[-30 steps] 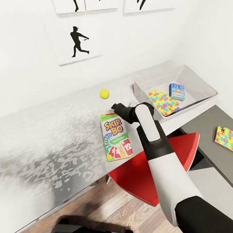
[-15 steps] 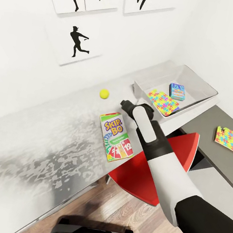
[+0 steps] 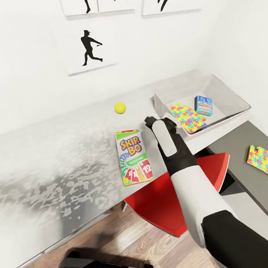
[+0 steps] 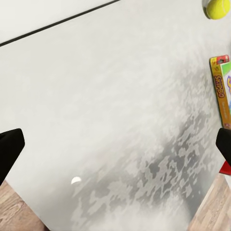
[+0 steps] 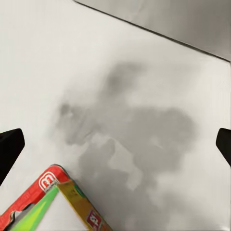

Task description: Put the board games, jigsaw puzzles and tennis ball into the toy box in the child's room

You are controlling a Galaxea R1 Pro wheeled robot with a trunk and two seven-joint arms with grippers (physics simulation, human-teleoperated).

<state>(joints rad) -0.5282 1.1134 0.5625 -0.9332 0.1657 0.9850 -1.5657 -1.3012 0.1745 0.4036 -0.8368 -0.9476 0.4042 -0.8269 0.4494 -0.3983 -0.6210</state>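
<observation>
The green-yellow-red Skip-Bo board game (image 3: pixel 135 158) lies flat on the table (image 3: pixel 60 152). The tennis ball (image 3: pixel 120 108) rests behind it near the wall. My right gripper (image 3: pixel 148 120) hovers just past the box's far end, between it and the toy box (image 3: pixel 176 91). The right wrist view shows this gripper (image 5: pixel 115 144) open and empty over bare tabletop, with a Skip-Bo corner (image 5: pixel 48 202) at the edge. Inside the toy box lie a jigsaw puzzle (image 3: pixel 187 118) and a small blue board game (image 3: pixel 203 105). My left gripper (image 4: pixel 115 147) is open over the table. The bed is out of view.
A second jigsaw puzzle (image 3: pixel 266 162) lies on the lower dark-grey section at the right. A red chair (image 3: pixel 171 197) is tucked under the table below my right arm. Silhouette pictures (image 3: pixel 87 49) hang on the wall behind. The wood floor shows at the bottom.
My right gripper has moved right, from above the far end of the Skip-Bo box toward the toy box. The box, ball and puzzles have not moved.
</observation>
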